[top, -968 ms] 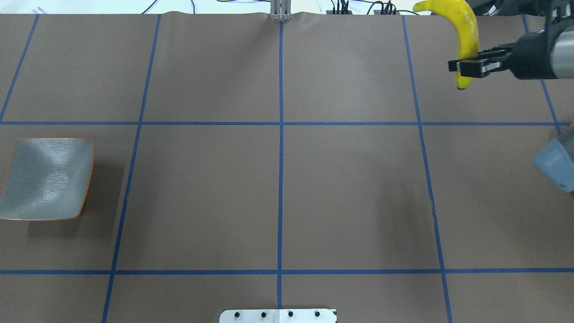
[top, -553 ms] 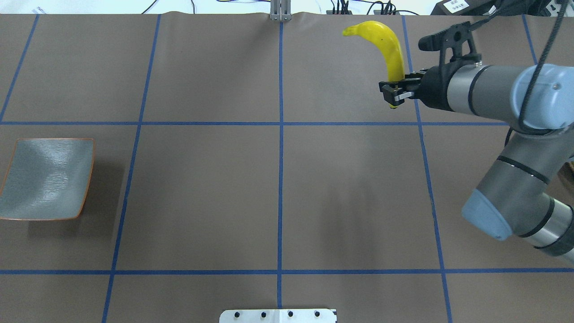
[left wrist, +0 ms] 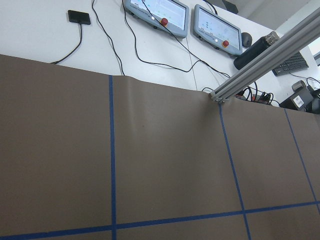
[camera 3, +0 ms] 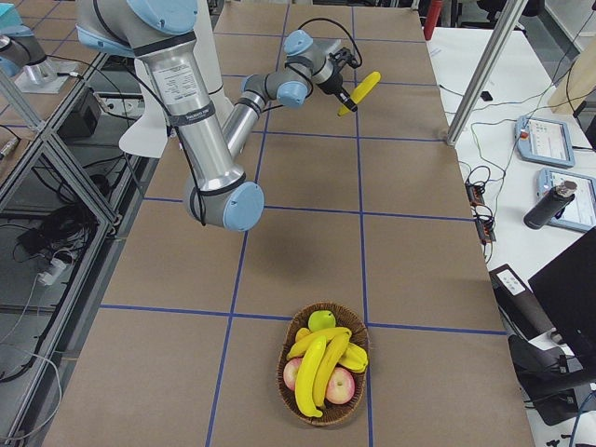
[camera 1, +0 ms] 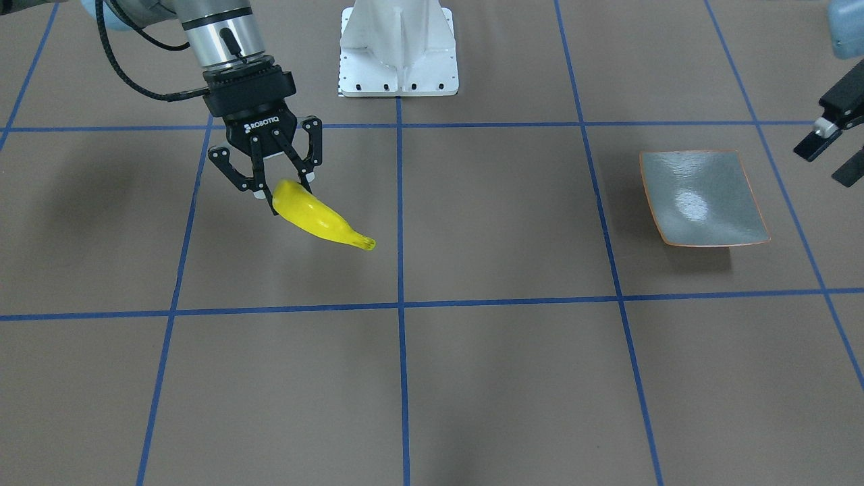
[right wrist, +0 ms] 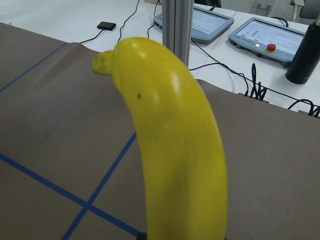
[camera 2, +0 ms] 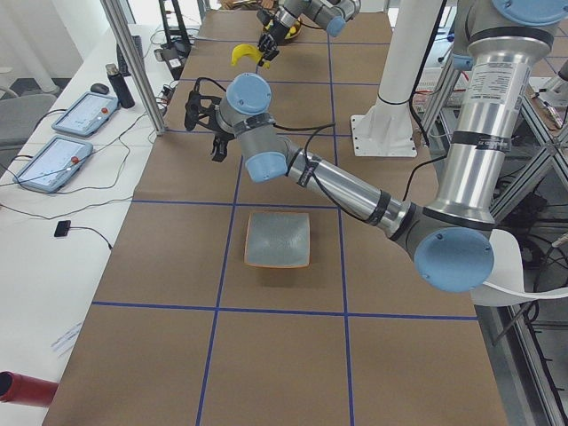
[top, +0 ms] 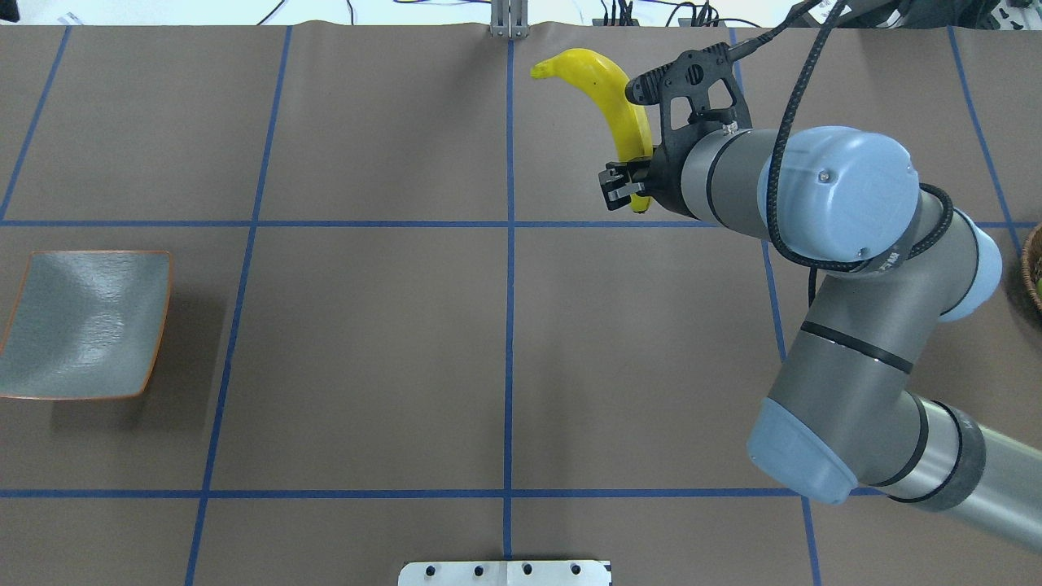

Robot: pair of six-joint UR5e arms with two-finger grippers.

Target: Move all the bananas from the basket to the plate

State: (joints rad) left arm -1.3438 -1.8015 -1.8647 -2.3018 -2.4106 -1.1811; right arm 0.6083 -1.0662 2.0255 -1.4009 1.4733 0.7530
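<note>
Overhead exterior, reading left to right: finding the plate (top: 85,325) bare at the bench's (top: 366,366) left edge, and, in the front-facing view, spotting the left gripper (camera 1: 829,156) spread and empty near it. Right of centre, carrying one banana (top: 606,89) in the air above the far bench, pinching only its near end in the right gripper (top: 623,185). Risking a swing or slip on the long crossing, judging by that end-only hold. Pointing the free end away from the robot and plateward, long axis sticking out at a sharp angle to the gripper.
</note>
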